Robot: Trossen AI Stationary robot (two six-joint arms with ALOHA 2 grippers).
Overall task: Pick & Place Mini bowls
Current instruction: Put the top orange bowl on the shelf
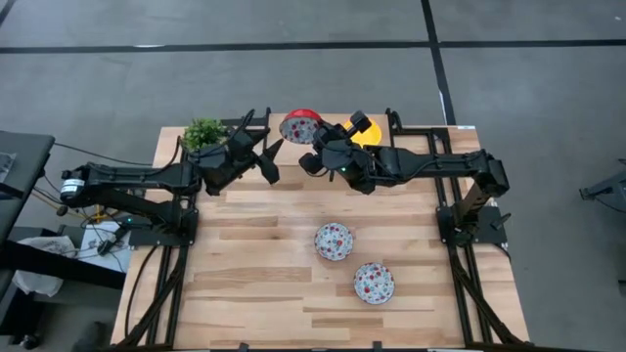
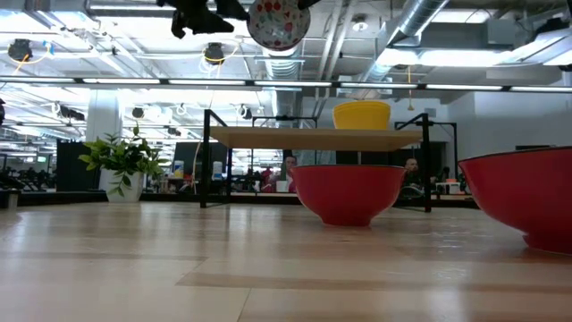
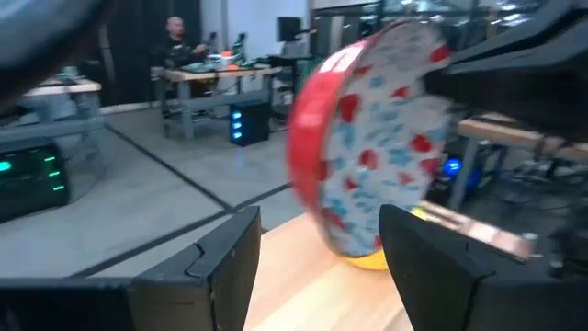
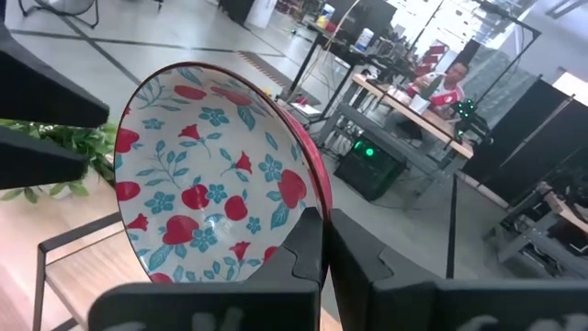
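Note:
A mini bowl (image 4: 207, 188), red outside and white with red-and-blue flowers inside, hangs high over the table's far edge, with my right gripper (image 4: 326, 244) shut on it. The high view shows this bowl (image 1: 300, 125) between both arms. My left gripper (image 3: 317, 267) stands open just to its left, fingers on either side of the view toward it, touching nothing. A yellow mini bowl (image 2: 362, 114) rests by its base on a raised wooden shelf (image 2: 268, 138). Two more floral mini bowls (image 1: 334, 241) (image 1: 374, 283) stand upright on the table. My right gripper pinches the floral bowl's rim (image 4: 310, 204) between its two fingers, one on the patterned inside and one on the red outer wall. The fingers come about level from the table's right. The bowl is lifted clear and tipped on edge, its inside turned toward the gripper.
A small green potted plant (image 1: 203, 132) stands at the table's far left corner, close behind my left gripper. The shelf's black frame (image 2: 207, 156) rises along the far edge. Bare wood lies toward the near left of the table (image 1: 225, 293).

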